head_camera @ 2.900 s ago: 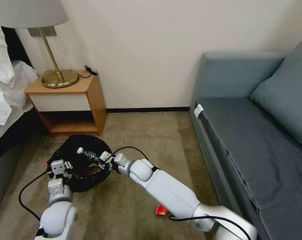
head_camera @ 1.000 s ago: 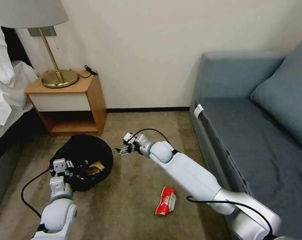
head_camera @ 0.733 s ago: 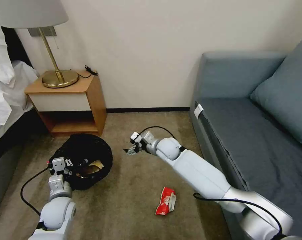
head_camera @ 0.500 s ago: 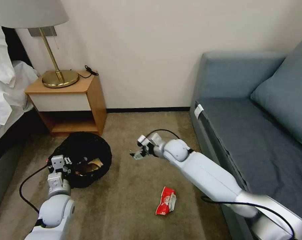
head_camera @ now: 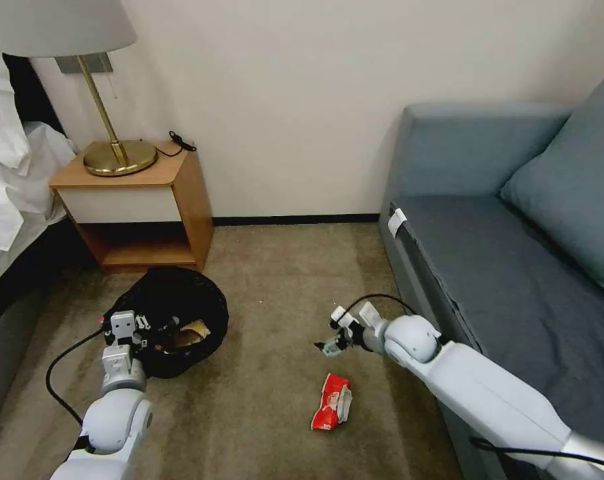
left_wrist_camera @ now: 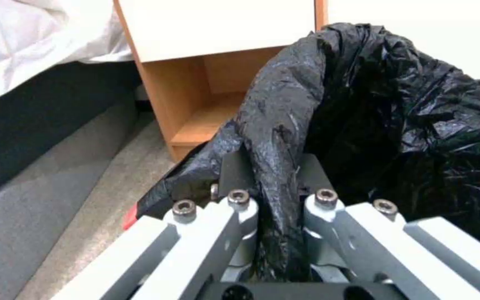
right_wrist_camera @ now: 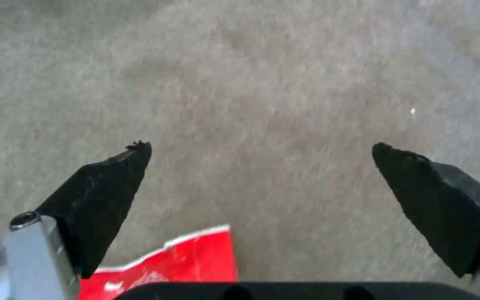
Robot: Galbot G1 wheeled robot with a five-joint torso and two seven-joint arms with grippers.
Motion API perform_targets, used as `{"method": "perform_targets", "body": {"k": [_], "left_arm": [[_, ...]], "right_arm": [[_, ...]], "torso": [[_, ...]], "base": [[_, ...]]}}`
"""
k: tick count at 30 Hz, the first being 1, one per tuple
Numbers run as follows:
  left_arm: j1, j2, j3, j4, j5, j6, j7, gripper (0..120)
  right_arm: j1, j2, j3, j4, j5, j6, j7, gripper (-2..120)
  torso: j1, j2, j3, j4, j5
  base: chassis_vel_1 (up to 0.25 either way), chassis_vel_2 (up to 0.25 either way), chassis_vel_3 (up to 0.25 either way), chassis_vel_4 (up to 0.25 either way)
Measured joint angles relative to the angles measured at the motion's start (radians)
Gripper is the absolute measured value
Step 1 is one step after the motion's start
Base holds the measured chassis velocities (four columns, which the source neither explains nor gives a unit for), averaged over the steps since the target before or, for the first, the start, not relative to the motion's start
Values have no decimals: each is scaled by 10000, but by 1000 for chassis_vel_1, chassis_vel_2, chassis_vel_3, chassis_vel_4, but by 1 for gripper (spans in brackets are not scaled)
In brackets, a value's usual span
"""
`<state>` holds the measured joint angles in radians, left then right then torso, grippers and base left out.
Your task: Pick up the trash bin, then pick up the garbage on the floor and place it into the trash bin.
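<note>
Gripping the bag-lined rim of the trash bin (head_camera: 175, 320), the left claw (left_wrist_camera: 276, 200) is clamped tight on a fold of black liner; bin is held up off the floor (head_camera: 275, 280), brown paper and other litter visible inside. Right claw (head_camera: 330, 345): jaws spread wide, holding nothing, poised over carpet well apart from the bin. Red snack wrapper (head_camera: 333, 401): lying flat on the floor just below and near the right claw, untouched, its edge showing between the black fingertips (right_wrist_camera: 106, 187).

Right end effector (head_camera: 330, 344) hovers above red wrapper (head_camera: 333, 401); left end effector (head_camera: 125, 327) grips trash bin (head_camera: 175, 300).
</note>
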<state>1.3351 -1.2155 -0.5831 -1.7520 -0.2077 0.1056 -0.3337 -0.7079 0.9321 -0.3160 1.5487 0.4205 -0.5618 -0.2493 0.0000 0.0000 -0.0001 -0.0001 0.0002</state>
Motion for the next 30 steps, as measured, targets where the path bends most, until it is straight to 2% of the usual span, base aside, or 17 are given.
{"method": "perform_targets", "body": {"k": [19,30], "left_arm": [[80,22,242,-201,166,139,-41,4],[484,-17,218,-451,225,90,-49,4]], "right_arm": [[-1901,-289,797,750,-58,26,151,100],[-2909,-38,1408,691,172,-57,288,100]], "torso": [[0,0,0,0,-1],[0,0,1,1,-2]], "base": [[0,0,0,0],[0,0,0,0]]}}
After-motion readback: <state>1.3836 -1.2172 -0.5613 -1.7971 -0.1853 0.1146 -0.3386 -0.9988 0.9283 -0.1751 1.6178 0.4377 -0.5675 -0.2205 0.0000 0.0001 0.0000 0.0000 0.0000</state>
